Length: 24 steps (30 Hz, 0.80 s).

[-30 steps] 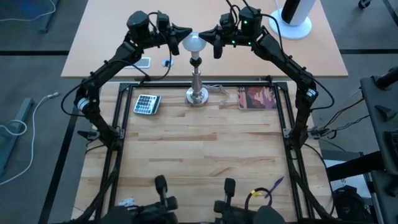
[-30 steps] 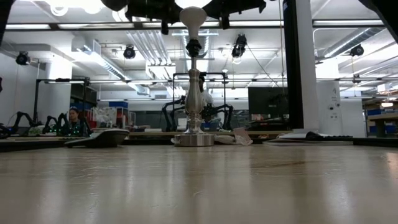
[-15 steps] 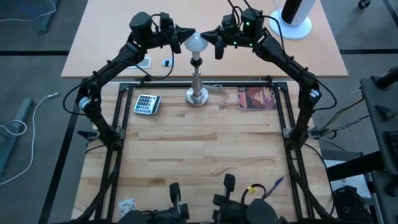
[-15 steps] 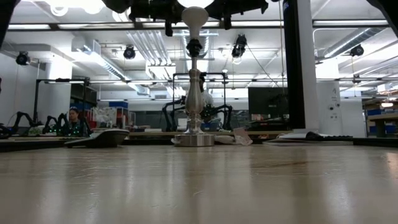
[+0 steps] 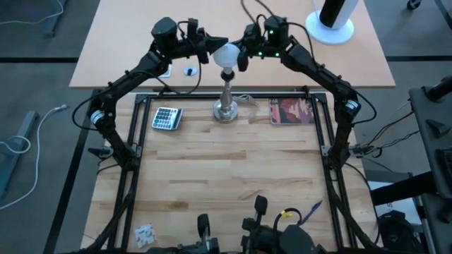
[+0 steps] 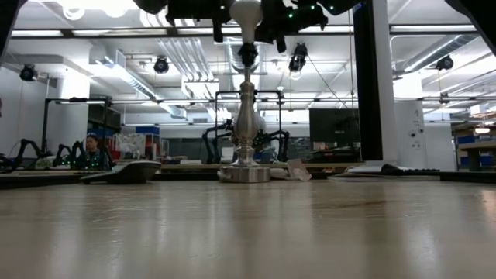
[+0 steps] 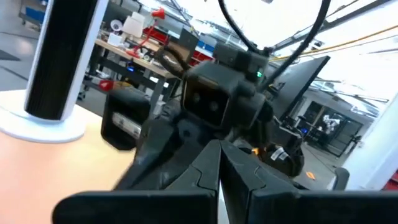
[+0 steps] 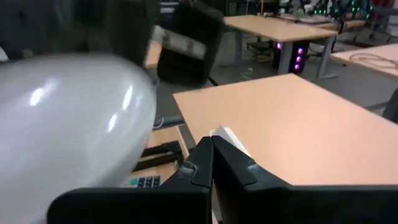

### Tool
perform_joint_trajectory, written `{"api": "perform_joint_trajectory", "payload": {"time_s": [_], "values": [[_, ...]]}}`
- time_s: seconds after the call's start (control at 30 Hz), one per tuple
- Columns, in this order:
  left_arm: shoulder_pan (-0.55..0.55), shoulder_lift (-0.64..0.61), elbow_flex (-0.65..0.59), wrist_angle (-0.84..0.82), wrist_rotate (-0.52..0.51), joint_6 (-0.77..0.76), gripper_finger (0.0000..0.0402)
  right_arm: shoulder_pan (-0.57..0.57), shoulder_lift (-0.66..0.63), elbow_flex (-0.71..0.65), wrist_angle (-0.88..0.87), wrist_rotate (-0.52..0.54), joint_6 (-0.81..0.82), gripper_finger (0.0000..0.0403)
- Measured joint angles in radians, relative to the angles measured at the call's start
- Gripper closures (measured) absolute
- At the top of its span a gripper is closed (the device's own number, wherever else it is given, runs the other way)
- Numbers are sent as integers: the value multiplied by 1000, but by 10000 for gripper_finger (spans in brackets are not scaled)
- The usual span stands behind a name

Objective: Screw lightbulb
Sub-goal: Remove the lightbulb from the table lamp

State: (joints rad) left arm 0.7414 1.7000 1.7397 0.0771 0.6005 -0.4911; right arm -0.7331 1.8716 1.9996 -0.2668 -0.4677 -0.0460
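The wooden table (image 5: pixel 226 176) is topped at its far edge by the silver stand (image 5: pixel 225 99), with the lightbulb (image 5: pixel 226 54) seated in the stand's black socket. The bulb is flanked by the left gripper (image 5: pixel 215 44) and the right gripper (image 5: pixel 239 56), both fingers pressed together, nothing clamped. A calculator (image 5: pixel 167 117) is seen left of the stand base, a booklet (image 5: pixel 292 111) right.

Both closed claws crowd the white frosted lightbulb (image 5: pixel 226 54) atop the silver stand (image 5: pixel 226 99); the wooden worktop (image 5: pixel 226 176) in front lies open, grey calculator (image 5: pixel 167 117) and reddish booklet (image 5: pixel 291 111) flanking the stand
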Motion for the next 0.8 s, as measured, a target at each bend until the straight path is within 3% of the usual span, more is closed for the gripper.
{"api": "perform_joint_trajectory", "payload": {"time_s": [0.27, 0.53, 0.8], "values": [[0, -16, -2, -14, -79, 30, 401, -17, -6, 19, -2, 13, 11, 403], [8, -33, -4, -20, -90, 44, 401, -59, -53, 72, -59, 31, 20, 403], [10, -61, -5, -6, -113, 66, 401, -62, -87, 153, -265, 19, 2, 403]]}}
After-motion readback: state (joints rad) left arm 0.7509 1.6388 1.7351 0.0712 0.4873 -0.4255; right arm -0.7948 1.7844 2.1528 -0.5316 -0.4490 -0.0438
